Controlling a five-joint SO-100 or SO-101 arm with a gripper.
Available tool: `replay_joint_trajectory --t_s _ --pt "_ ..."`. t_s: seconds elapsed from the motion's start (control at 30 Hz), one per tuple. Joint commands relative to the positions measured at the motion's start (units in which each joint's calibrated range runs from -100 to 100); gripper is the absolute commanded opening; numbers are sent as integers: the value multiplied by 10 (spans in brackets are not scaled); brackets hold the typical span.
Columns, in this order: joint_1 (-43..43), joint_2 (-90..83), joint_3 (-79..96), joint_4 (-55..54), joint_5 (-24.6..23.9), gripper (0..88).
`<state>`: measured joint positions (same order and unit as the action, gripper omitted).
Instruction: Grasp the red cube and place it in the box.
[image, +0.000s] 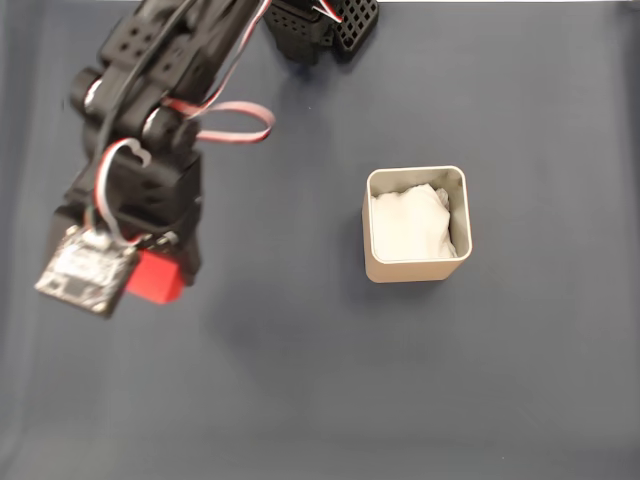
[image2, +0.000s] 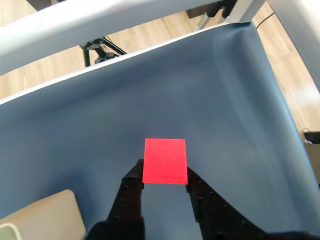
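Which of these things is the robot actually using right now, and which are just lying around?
In use: the red cube, clamped in the gripper; the box with white padding.

Lying about: the black stand on the wooden floor beyond the table.

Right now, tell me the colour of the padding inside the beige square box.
White; the soft padding inside the beige square box shows best in the fixed view.

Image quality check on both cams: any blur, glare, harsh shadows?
Fixed view: arm slightly motion-blurred, the box sharp, light even, soft shadow under the arm, white padding near blown out. Wrist view: the cube is crisp and saturated between the gripper fingers, no glare on the blue mat, pale frame bars at the top soft.
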<state>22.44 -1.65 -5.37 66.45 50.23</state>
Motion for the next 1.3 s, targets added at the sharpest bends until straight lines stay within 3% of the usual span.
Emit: replay_joint_trajectory --t_s 0.0,0.67,1.27 --pt "-29 -77 8 29 -3 2" --pt "-206 -330 242 60 14 2" --pt "-296 -362 292 42 27 2"
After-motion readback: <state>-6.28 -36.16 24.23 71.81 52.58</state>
